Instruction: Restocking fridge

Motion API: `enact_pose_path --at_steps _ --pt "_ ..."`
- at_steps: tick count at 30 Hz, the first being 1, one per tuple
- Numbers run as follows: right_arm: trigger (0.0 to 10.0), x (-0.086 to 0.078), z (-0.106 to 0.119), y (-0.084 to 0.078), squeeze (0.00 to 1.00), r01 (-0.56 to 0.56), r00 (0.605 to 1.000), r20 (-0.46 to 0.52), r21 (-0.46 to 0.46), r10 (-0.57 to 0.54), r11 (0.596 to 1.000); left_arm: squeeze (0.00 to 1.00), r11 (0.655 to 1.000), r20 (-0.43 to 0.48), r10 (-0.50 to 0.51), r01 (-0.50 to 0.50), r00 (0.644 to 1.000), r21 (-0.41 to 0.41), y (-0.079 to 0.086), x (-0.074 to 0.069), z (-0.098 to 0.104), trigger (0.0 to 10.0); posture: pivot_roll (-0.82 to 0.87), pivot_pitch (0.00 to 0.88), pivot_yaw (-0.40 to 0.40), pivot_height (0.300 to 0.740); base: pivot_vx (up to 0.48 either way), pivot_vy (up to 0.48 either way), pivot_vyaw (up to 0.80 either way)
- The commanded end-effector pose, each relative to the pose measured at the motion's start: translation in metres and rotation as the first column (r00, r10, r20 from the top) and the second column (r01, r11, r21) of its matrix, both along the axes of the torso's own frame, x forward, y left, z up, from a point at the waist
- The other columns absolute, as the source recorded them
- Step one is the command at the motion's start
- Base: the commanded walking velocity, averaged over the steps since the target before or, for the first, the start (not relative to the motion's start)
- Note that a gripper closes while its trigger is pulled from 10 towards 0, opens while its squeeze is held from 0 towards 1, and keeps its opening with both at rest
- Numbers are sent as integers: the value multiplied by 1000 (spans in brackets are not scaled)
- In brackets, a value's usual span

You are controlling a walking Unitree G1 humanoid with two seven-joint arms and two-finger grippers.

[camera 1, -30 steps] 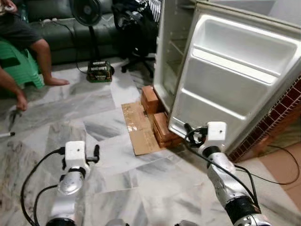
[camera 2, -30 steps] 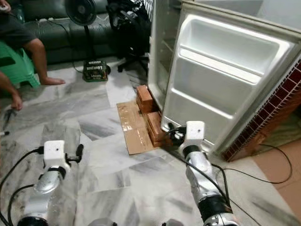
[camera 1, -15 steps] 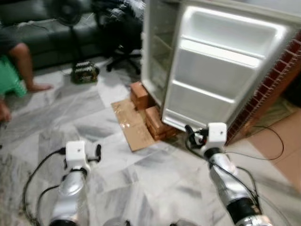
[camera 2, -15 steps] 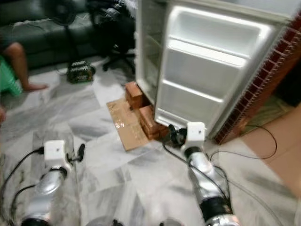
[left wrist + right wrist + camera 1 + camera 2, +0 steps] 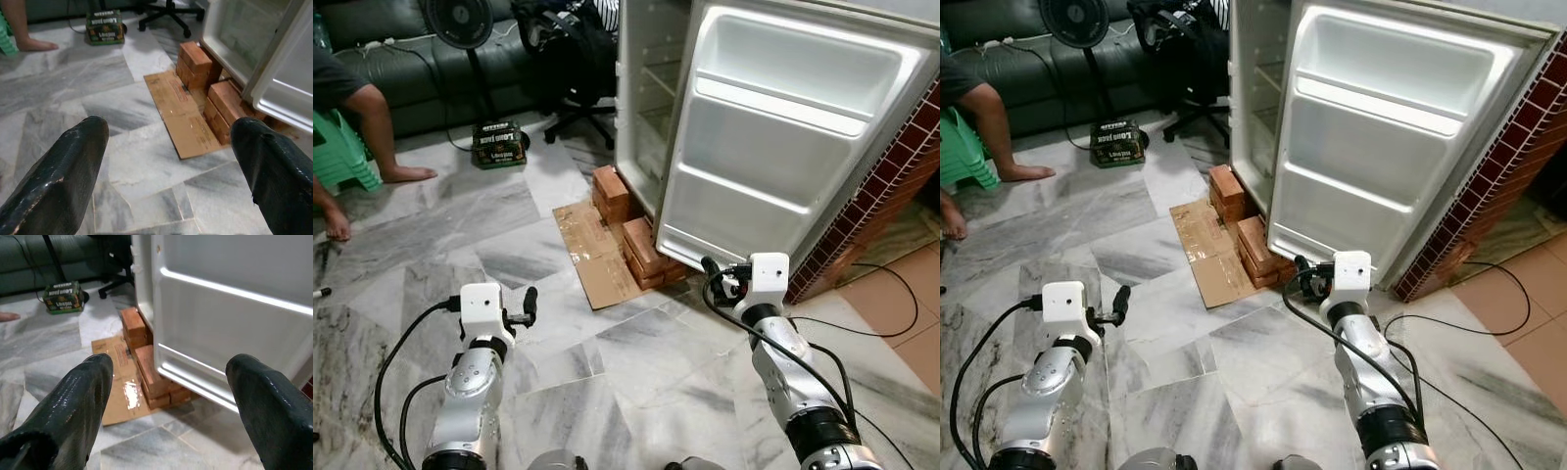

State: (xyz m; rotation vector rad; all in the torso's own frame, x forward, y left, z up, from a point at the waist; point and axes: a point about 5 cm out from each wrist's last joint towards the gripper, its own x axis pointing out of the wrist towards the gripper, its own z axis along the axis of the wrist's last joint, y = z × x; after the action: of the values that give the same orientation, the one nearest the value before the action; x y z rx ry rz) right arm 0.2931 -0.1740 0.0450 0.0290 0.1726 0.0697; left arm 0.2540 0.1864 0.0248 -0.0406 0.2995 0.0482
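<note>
The fridge (image 5: 724,117) top is cut off; both the left gripper (image 5: 171,166) and right gripper (image 5: 171,396) gape wide, holding nothing.

fridge door (image 5: 783,147): glossy white plastic | floor (image 5: 558,245): polished marble | bricks (image 5: 641,250): rough | cardboard (image 5: 597,250): matt

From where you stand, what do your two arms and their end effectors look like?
Both arms are silver metal tubes with black joint bands. Each wrist carries a small white box. Black cables loop from each box back along the arm. The left end effector and the right end effector each have two long black fingers, rounded at the tips and slightly scuffed.
</note>
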Motion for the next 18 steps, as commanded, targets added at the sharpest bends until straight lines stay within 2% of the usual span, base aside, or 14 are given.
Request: enact_pose_path --at_steps 1,7,15,18 --pt "10000 0 1 0 0 6 1000 2 2 -6 1000 0 1000 4 -4 4 1000 -15 -1 0 2 10000 32 40 27 740 0 360 -800" --pt "10000 1 4 -2 0 16 1000 13 0 -16 1000 0 1000 8 -21 21 1000 -11 -3 1 3 10000 30 42 26 740 0 454 -800" --pt "10000 -1 4 -4 0 23 1000 16 -3 -23 1000 0 1000 0 -17 17 1000 -8 -1 -1 2 10000 26 48 27 740 282 387 -691" --pt "10000 -2 4 -5 0 28 999 18 -2 -28 1000 0 1000 -13 -15 15 1000 -15 -2 -2 0 10000 24 49 27 740 0 417 -288"
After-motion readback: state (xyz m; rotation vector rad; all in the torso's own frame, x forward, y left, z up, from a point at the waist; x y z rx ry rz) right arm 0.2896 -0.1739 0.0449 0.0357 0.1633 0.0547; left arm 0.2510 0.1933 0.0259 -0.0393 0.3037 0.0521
